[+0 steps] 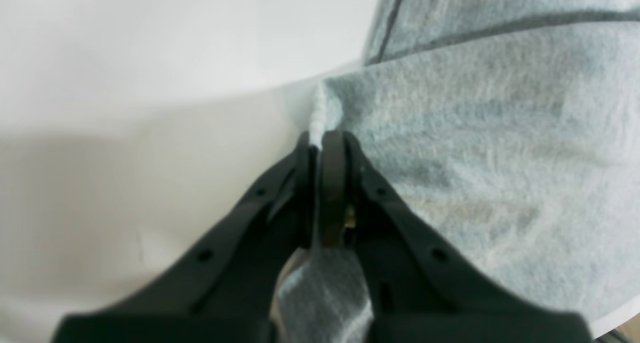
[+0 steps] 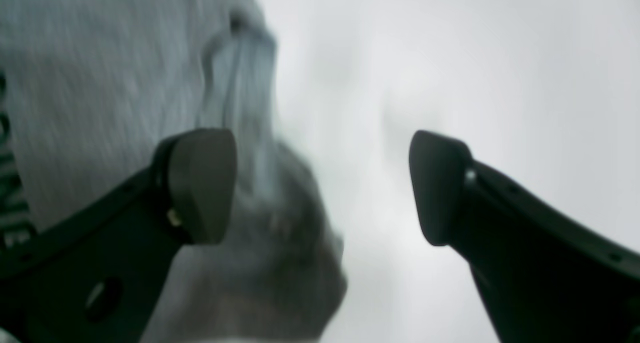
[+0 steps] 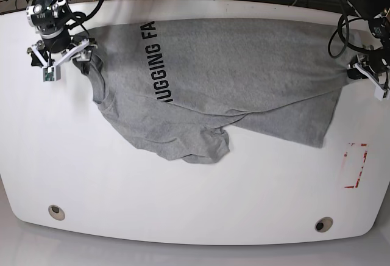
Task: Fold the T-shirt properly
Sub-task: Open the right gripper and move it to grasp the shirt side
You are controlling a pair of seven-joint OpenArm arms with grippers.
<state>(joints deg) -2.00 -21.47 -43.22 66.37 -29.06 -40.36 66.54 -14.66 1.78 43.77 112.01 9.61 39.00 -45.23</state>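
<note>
**Fold begun, shirt partly folded lengthwise**

Base view, left to right: right gripper stands with jaws wide apart, empty, at the T-shirt corner. The shirt lies rumpled across the white table, lettering up, one sleeve bunched. Left gripper is clamped on the far edge. Judged: lengthwise fold already made; some folding remains.

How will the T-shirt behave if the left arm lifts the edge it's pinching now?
Probably floppy: the T-shirt already lies in soft wrinkles and a bunched sleeve, so it should drape and sag. The left gripper pinches only a thin edge, so cloth may slip out under a quick pull. With the right gripper open, the far side will likely drag across the table.
</note>
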